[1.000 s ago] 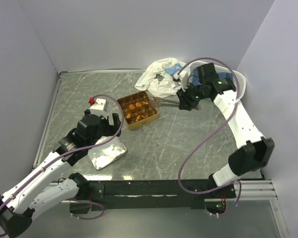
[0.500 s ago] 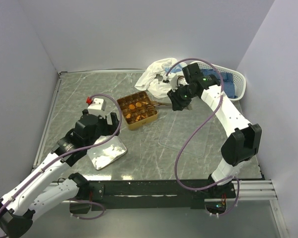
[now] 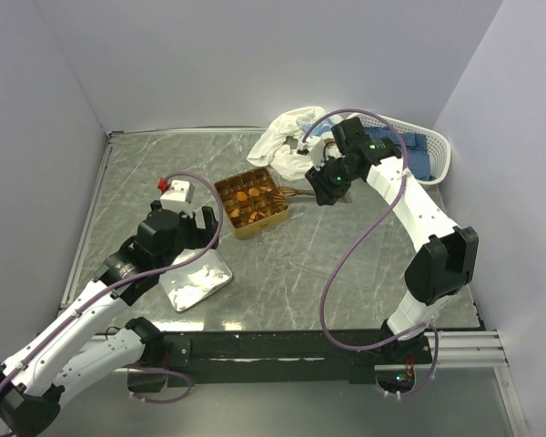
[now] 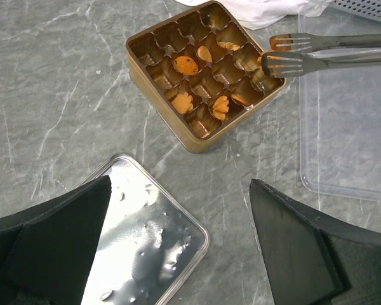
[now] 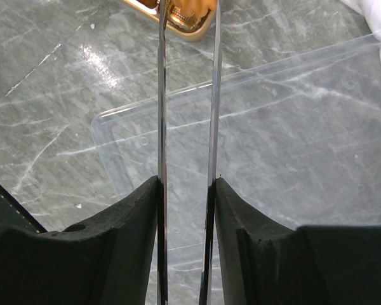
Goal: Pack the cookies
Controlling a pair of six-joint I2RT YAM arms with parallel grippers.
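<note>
While the right gripper (image 5: 186, 184) is clenched on the handle end of a pair of metal tongs (image 4: 330, 51), the left gripper (image 4: 181, 184) hangs with its fingers spread wide and holds nothing.

On a grey marble-patterned table (image 3: 146, 173) sits a square golden tin (image 4: 155, 95) divided into small compartments. The cookies (image 4: 185, 64) are already inside it: about six small orange-brown biscuits are scattered through separate compartments, and the other compartments are bare. A silver lid (image 4: 146, 241) lies flat just beside the tin, directly under the left gripper.

The tongs' long axis runs straight from the right fingers toward the tin, crossing above a clear plastic tray (image 4: 343, 146). Their two forked tips are slightly apart and sit over the tin's corner nearest the right arm. A spot of orange shows at one tip; whether that is a cookie held in the tongs or one lying beneath them cannot be told. The cookies lie beyond the tips, deeper into the tin, along that same line.

Through the tongs, the right arm is the closer to the cookies. A crumpled white cloth (image 3: 291, 137) and a white basket (image 3: 437, 155) sit at the far side.
</note>
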